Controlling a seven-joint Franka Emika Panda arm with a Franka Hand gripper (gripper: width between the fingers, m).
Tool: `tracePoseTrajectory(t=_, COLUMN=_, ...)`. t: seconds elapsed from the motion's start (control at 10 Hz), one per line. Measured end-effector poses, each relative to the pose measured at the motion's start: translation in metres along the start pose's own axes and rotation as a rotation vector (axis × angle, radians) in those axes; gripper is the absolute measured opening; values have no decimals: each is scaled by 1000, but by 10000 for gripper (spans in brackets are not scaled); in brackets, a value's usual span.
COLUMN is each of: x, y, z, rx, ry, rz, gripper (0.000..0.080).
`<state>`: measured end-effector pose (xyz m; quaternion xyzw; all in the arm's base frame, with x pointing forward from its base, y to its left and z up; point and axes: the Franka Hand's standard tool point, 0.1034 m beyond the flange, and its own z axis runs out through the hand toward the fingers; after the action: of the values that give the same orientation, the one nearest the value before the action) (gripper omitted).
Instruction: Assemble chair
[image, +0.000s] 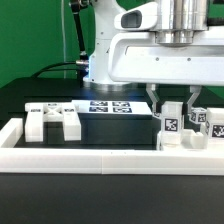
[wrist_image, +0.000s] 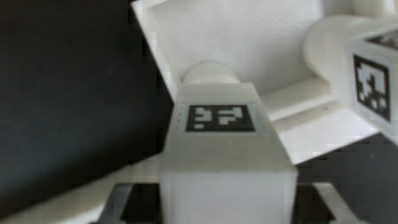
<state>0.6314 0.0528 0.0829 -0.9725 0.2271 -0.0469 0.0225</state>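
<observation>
inside the border frame (image: 110, 152), jaws (image: 172, 112) stand clamped on an upright tagged chair post (wrist_image: 226, 140).

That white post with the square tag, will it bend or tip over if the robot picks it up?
The post looks like blocky, solid plastic, so it probably stays stiff. It stands tall and narrow, so a sideways push might tip it. Its flat sides should suit the tool.
</observation>
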Motion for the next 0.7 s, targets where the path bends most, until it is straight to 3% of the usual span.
tracePoseTrajectory(t=0.3, x=-1, y=-1, z=0, rx=-6, ry=4, rz=381, gripper=291)
tracePoseTrajectory(t=0.7, x=2, y=1, z=1, rx=12, ry=0, rz=813, gripper=291)
